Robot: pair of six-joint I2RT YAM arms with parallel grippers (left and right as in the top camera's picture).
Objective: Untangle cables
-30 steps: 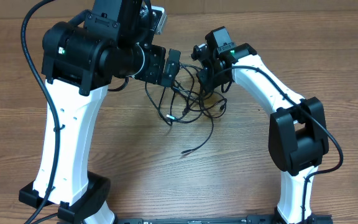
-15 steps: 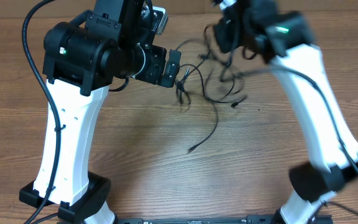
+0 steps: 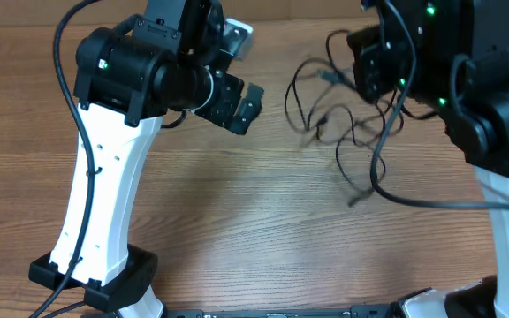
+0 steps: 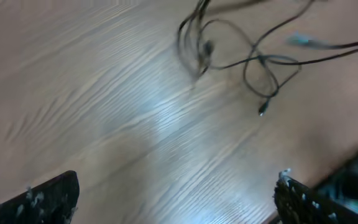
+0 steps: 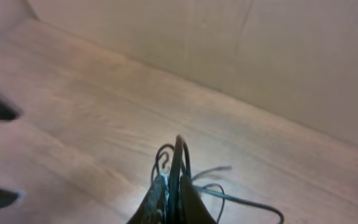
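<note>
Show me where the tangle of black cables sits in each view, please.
Overhead: cables, upper right of centre.
Left wrist: cables, top right.
Right wrist: cables, bottom centre, pinched in the right fingers.
Shared landmark: the wooden table.

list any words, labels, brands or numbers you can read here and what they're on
None readable in any view.
The left arm and right arm show only small green lights, no lettering.
The cables and the table bear no marks.
Both wrist views are blurred.
</note>
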